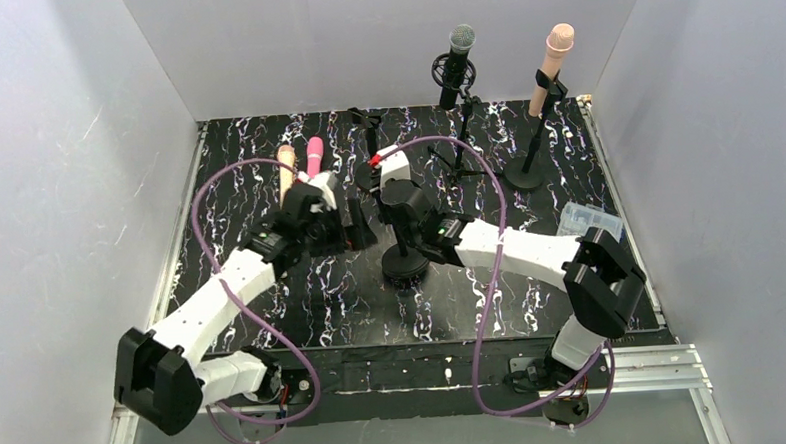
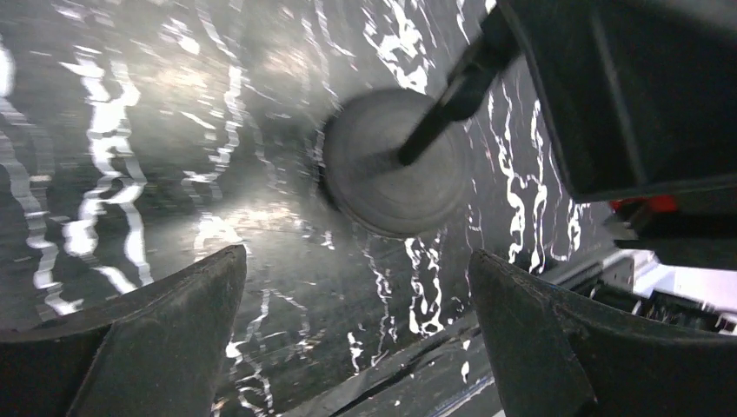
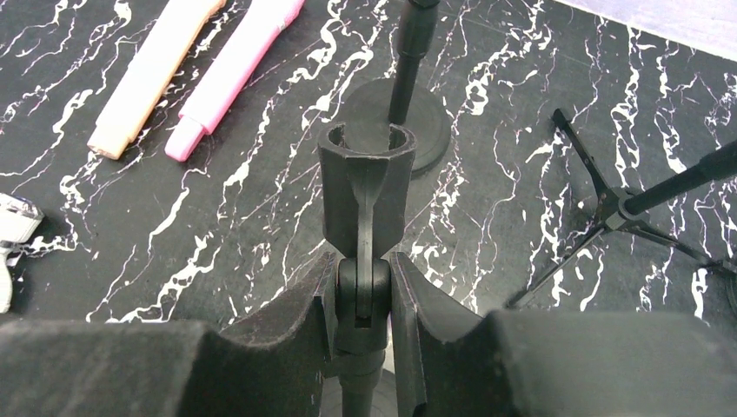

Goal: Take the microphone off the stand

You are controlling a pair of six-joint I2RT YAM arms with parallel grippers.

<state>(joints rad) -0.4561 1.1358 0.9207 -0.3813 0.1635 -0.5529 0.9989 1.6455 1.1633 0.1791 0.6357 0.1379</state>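
Black stand (image 3: 365, 174): right gripper (image 3: 361, 265) is clamping its joint.
Left gripper (image 2: 356, 256): is hovering at the stand's nine o'clock, spread wide, holding nothing.

From above, the clip stand (image 1: 405, 266) loses its upper part beneath the right arm's wrist (image 1: 404, 196). Left of it, the peach microphone (image 1: 286, 167) and pink microphone (image 1: 314, 150) lose their near ends behind the left arm (image 1: 304, 224). The left wrist view is smeared: the stand's round base (image 2: 391, 169) is soft-edged, and its pole runs behind a dark body (image 2: 626, 87). Below the stand's clip, the right claw (image 3: 362, 282) covers the pole. Right of the stand, a tripod stand (image 3: 621, 204) is cut off at the edge.
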